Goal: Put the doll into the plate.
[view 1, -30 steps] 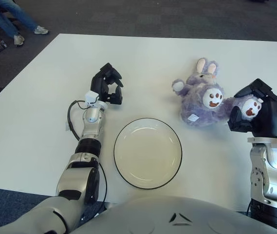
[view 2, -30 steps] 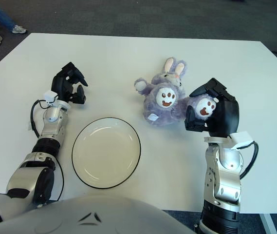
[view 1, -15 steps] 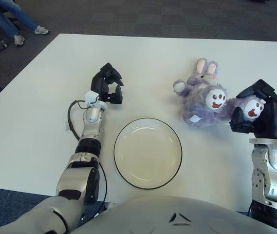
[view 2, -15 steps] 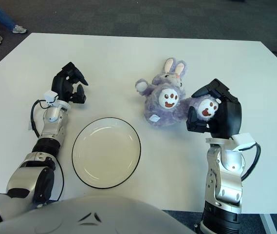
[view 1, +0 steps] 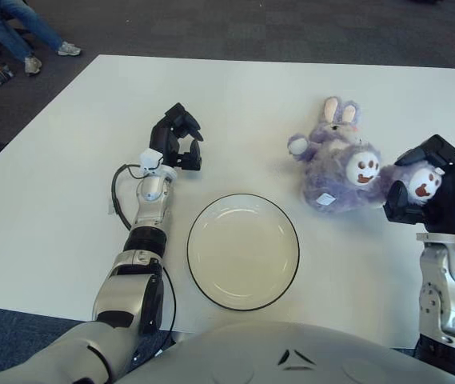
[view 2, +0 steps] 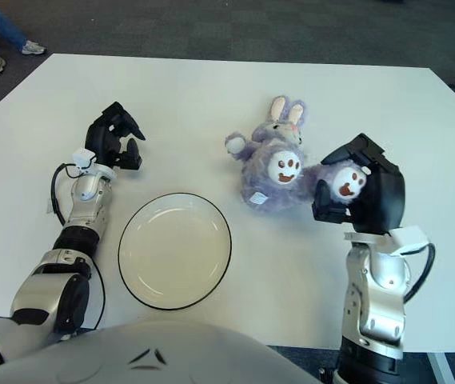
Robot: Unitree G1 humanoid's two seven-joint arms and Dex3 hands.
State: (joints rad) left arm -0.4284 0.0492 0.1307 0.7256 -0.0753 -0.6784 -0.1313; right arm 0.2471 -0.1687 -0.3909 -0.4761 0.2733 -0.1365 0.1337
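A purple plush rabbit doll [view 1: 335, 164] lies on its back on the white table [view 1: 251, 104], right of centre, ears pointing away from me. My right hand [view 1: 429, 186] is shut on one of the doll's feet, a white sole with a brown paw print [view 2: 344, 182]. The other foot [view 2: 289, 168] sticks up free. An empty cream plate [view 1: 243, 251] with a dark rim sits near the table's front edge, left of the doll. My left hand [view 1: 177, 140] shows beyond the plate's left side, holding nothing.
The table's left edge runs well away from my left forearm [view 1: 149, 212], with dark carpet beyond. A person's legs [view 1: 19, 30] show at the far left corner of the room.
My right hand has moved to the right with the doll's foot in it, dragging the doll a little rightward and away from the plate. The left hand has not moved.
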